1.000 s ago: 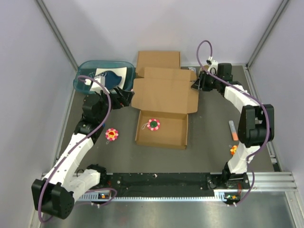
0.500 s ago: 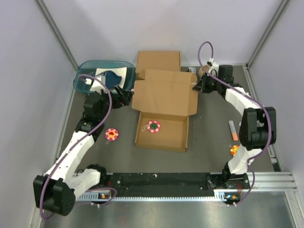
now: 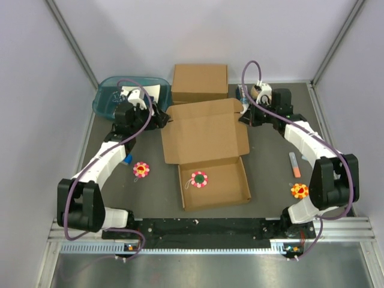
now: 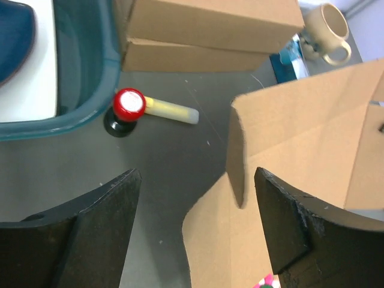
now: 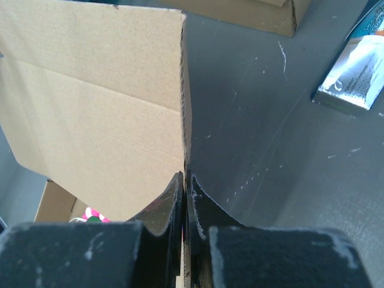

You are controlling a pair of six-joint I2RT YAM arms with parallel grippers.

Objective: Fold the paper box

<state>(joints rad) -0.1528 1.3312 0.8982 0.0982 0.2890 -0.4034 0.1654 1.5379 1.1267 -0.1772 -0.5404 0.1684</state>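
Observation:
The paper box (image 3: 213,183) lies open mid-table, a shallow brown tray with its wide lid (image 3: 204,132) tilted up behind it. My right gripper (image 3: 243,114) is shut on the lid's right edge. In the right wrist view the cardboard edge (image 5: 183,90) runs straight into the closed jaws of the gripper (image 5: 186,178). My left gripper (image 3: 161,118) is at the lid's left corner and open. In the left wrist view the gripper (image 4: 197,175) has its fingers (image 4: 102,222) wide apart, with the lid's left flap (image 4: 240,150) between them, touching neither.
A thicker closed brown box (image 3: 200,83) sits at the back, with a teal bin (image 3: 120,96) to its left. A red-capped tube (image 4: 129,105) and a mug (image 4: 329,27) lie near them. Flower toys lie at the left (image 3: 141,170), in the tray (image 3: 199,179) and at the right (image 3: 299,191). An orange marker (image 3: 293,164) lies right.
My right gripper has shut on the lid's right edge. The box has slid nearer and turned slightly, lid still up. My left arm has come down at the lid's left corner.

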